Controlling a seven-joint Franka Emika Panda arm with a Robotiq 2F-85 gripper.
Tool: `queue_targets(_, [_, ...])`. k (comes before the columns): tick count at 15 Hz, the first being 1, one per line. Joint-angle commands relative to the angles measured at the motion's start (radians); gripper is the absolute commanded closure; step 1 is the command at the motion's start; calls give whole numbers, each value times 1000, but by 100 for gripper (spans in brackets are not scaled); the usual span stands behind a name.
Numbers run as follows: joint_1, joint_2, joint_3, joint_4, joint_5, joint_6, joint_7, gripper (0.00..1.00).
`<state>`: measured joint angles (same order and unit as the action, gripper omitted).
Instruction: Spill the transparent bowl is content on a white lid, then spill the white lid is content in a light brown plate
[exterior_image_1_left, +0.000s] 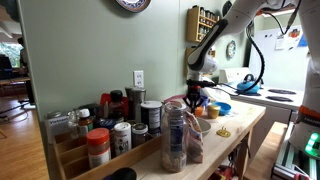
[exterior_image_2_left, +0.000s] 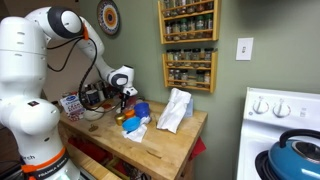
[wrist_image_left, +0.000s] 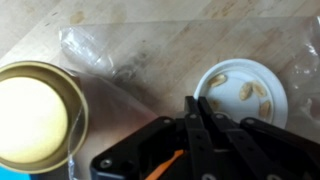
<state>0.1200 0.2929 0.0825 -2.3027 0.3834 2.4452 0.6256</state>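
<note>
In the wrist view the claw (wrist_image_left: 203, 108) is pressed together at the left rim of the lid (wrist_image_left: 240, 90), mid-right of frame, its pieces aboard, while the gold-rimmed tin (wrist_image_left: 35, 118) lies at far left

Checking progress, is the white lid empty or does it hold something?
Not empty: the wrist view shows several pale pieces lying inside the white lid.

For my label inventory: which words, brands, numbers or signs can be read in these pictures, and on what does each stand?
No text can be read anywhere.
Jars in the wooden crate: labels blurred.
Spice racks: jar labels too small.
Small box: print blurred.
Clock: numbers too small.
White lid: no writing shows.
</note>
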Motion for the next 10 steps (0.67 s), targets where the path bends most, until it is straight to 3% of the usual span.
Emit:
queue_targets(1, [9, -62, -6, -33, -44, -31, -40, 98])
queue_targets(6, [11, -129, 5, -38, -89, -73, -138, 98])
queue_targets(10, [25, -171, 19, -18, -160, -174, -213, 98])
